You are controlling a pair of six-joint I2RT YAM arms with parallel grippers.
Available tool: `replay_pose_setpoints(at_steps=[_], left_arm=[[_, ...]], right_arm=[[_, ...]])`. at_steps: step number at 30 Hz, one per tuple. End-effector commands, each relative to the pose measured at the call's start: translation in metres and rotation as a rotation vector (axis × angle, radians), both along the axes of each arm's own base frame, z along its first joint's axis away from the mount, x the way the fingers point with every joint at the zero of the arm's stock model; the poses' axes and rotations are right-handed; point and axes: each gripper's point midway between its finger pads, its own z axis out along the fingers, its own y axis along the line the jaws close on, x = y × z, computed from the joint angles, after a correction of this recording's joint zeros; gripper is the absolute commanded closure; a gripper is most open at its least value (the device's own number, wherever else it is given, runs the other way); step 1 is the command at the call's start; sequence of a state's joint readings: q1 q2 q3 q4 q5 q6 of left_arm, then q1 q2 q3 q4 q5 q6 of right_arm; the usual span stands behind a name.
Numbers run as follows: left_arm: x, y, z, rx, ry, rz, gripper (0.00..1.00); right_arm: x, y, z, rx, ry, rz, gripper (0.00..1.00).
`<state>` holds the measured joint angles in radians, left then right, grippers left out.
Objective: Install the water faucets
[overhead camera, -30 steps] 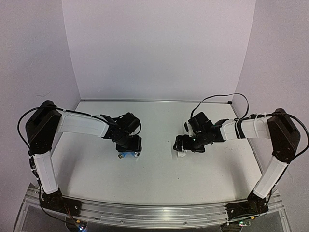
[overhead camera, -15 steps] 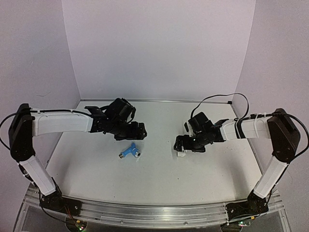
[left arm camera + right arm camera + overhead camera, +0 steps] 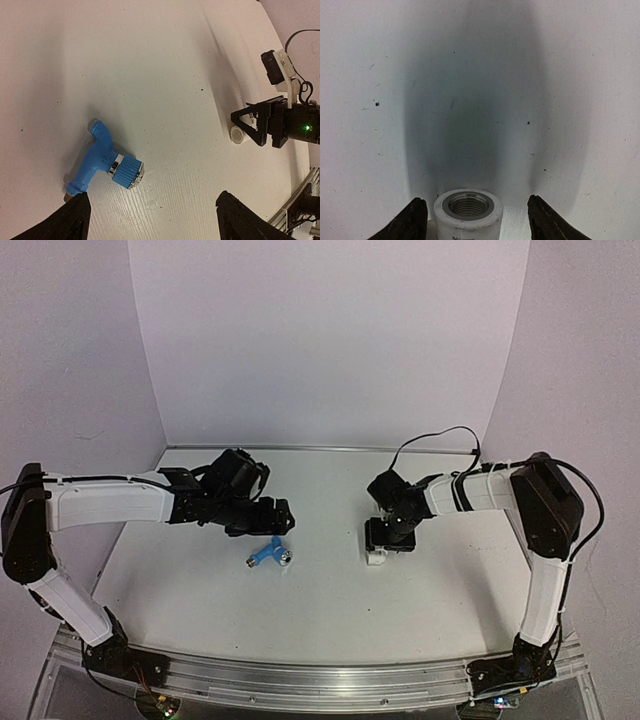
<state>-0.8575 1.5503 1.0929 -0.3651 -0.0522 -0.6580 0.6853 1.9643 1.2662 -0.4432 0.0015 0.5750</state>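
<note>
The light-blue faucet (image 3: 268, 556) lies on its side on the white table, its silvery knob toward the right. It also shows in the left wrist view (image 3: 102, 160). My left gripper (image 3: 272, 521) hovers just behind it, open and empty (image 3: 152, 227), with the faucet near its left finger (image 3: 67, 225). My right gripper (image 3: 386, 538) is open (image 3: 479, 220) around the small white threaded fitting (image 3: 467, 210), which stands upright nearer the left finger (image 3: 410, 222). The fitting pokes out below the gripper in the top view (image 3: 376, 559).
The white fitting and the right gripper show at the right of the left wrist view (image 3: 237, 134). A black cable (image 3: 440, 440) loops over the right arm. White walls stand at the back and sides; the metal rail (image 3: 320, 680) runs along the near edge.
My left gripper has let go of the faucet and lifted back, leaving it lying on the table. My right arm has lowered its gripper over the white fitting.
</note>
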Motion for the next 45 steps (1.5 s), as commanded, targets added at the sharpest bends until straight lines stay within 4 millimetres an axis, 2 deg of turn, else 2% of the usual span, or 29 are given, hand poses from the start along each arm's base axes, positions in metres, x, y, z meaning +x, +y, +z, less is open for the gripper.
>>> replay_pose_setpoints(at_steps=[1, 11, 14, 21, 24, 27, 31, 33, 38, 45], left_arm=[[0.002, 0.0, 0.023, -0.059, -0.045, 0.008, 0.1], [0.001, 0.0, 0.021, -0.064, -0.048, 0.007, 0.09], [0.001, -0.001, 0.023, -0.071, -0.05, 0.006, 0.09], [-0.003, -0.003, 0.022, -0.097, -0.044, -0.006, 0.08], [-0.006, -0.008, 0.022, -0.126, -0.036, -0.027, 0.07], [-0.017, -0.021, 0.026, -0.218, -0.012, -0.095, 0.05], [-0.033, -0.043, 0.052, -0.428, -0.025, -0.204, 0.03], [-0.038, -0.047, 0.059, -0.48, -0.024, -0.227, 0.02], [-0.044, -0.057, 0.061, -0.526, -0.001, -0.279, 0.01], [-0.047, -0.077, 0.047, -0.523, 0.05, -0.314, 0.13]], right_arm=[[0.005, -0.003, 0.001, -0.054, 0.005, -0.006, 0.37], [0.001, 0.012, 0.012, 0.038, -0.003, 0.049, 0.59], [0.001, 0.019, 0.023, 0.101, -0.04, 0.061, 0.67], [-0.005, 0.037, 0.05, 0.275, -0.113, 0.11, 0.79], [-0.013, 0.054, 0.059, 0.392, -0.11, 0.171, 0.81], [-0.021, 0.076, 0.084, 0.591, -0.151, 0.216, 0.82], [-0.035, 0.092, 0.122, 0.875, -0.22, 0.251, 0.83], [-0.036, 0.095, 0.132, 0.923, -0.238, 0.26, 0.83], [-0.039, 0.106, 0.141, 0.988, -0.223, 0.266, 0.83], [-0.051, 0.135, 0.16, 1.103, -0.243, 0.262, 0.84]])
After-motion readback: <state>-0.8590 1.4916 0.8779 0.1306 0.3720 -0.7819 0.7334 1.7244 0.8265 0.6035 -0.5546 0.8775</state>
